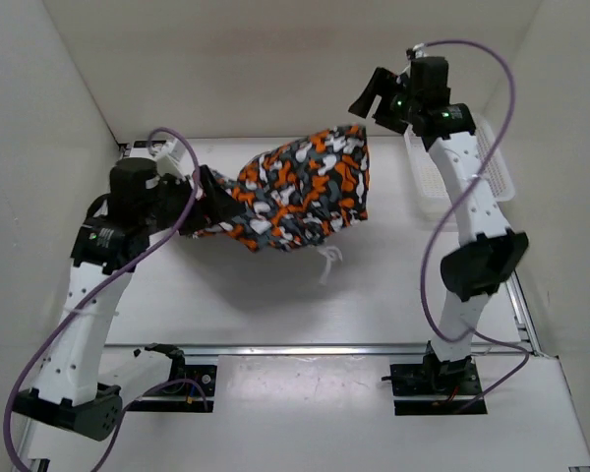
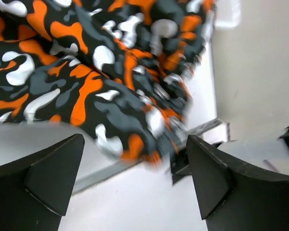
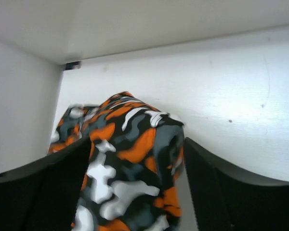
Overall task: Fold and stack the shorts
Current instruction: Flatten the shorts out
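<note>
The shorts (image 1: 300,192), in orange, black, grey and white camouflage print, are in the air above the table, loosely bunched. Their white drawstring (image 1: 328,262) dangles in the air in front. My left gripper (image 1: 205,194) is at the shorts' left end. In the left wrist view (image 2: 135,144) its jaws stand wide apart with bare table between them, and the blurred shorts (image 2: 111,82) are just beyond. My right gripper (image 1: 367,101) is raised near the shorts' far right corner. In the right wrist view (image 3: 137,142) its jaws are wide apart, with the shorts (image 3: 130,163) below them.
A white mesh basket (image 1: 492,162) stands at the right edge of the table behind the right arm. White walls close the back and both sides. A metal rail (image 1: 305,347) runs along the near edge by the arm bases.
</note>
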